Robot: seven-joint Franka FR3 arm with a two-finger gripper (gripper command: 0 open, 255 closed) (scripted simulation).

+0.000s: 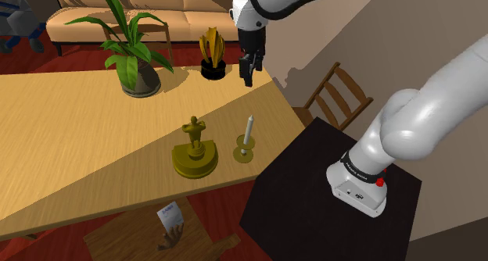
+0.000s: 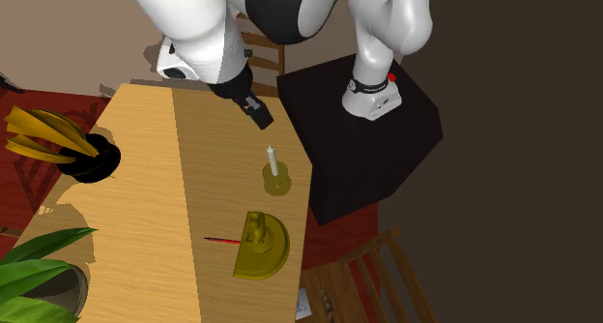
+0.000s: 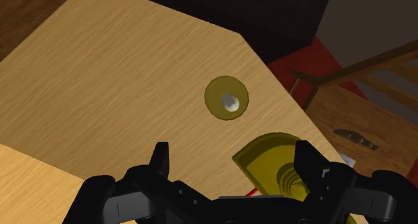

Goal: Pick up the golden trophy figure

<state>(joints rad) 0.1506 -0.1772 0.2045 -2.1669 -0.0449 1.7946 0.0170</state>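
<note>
Jaws stand apart on the black gripper, which hangs in the air above the far part of the wooden table, upper middle of the shoulder view, holding nothing. The golden trophy figure stands upright on its round stepped base near the table's near edge, at the centre of that frame and well apart from the gripper. Just beside it, to the right, is a white candle in a small golden holder. A leafy potted plant and a black pot of yellow leaves sit farther back, before a tan sofa. The second exterior view looks down from overhead: the gripper is at upper centre, the candle below it, and the trophy figure lower still, its base reading as a half disc with a thin red line at its left. The dark stand sits at centre right. The wrist view adds the gripper's own look: beyond the gripper the candle is seen end-on, and the trophy figure lies partly behind one finger.
</note>
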